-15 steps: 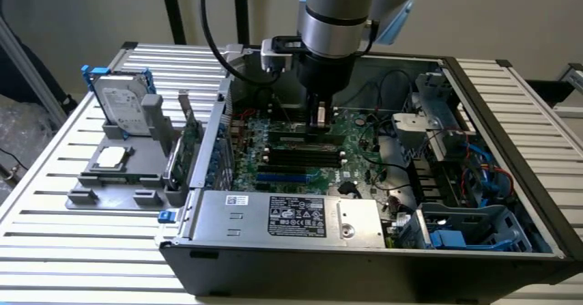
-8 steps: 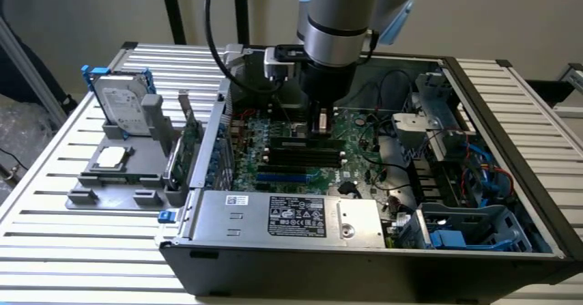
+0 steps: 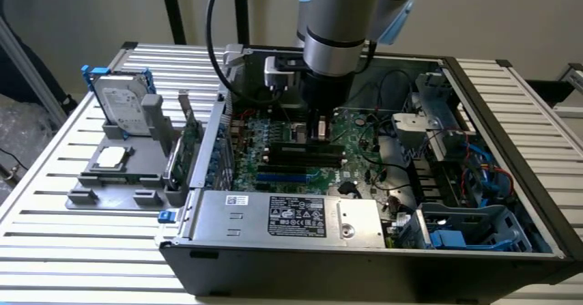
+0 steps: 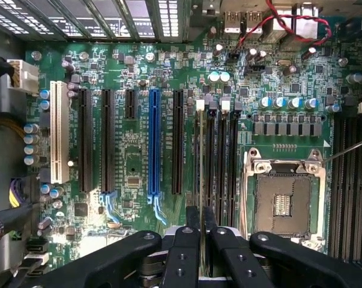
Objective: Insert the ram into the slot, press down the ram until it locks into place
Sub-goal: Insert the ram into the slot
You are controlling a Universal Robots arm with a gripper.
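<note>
In the exterior view the arm (image 3: 332,39) reaches straight down into the open computer case (image 3: 510,250) that lies on the counter (image 3: 82,250). Its end effector (image 3: 321,133) is low over the motherboard (image 3: 273,131), right at the bank of dark memory slots (image 3: 296,153). The wrist blocks the fingertips here, so the grip cannot be read from this side. In the wrist view the end effector (image 4: 202,223) has its two black fingers (image 4: 191,225) pressed together on a thin edge-on strip, which is judged to be the ram (image 4: 199,162). The ram runs straight away from the fingertips, with its long axis parallel to the memory slots and directly over the outermost one, the slot nearest the blue slot (image 4: 154,144). Its far end meets that slot's white latch (image 4: 200,105). The neighbouring memory slots (image 4: 223,162) lie between it and the processor socket (image 4: 283,201). The ram appears aligned with its slot, but whether it is fully seated cannot be told.
</note>
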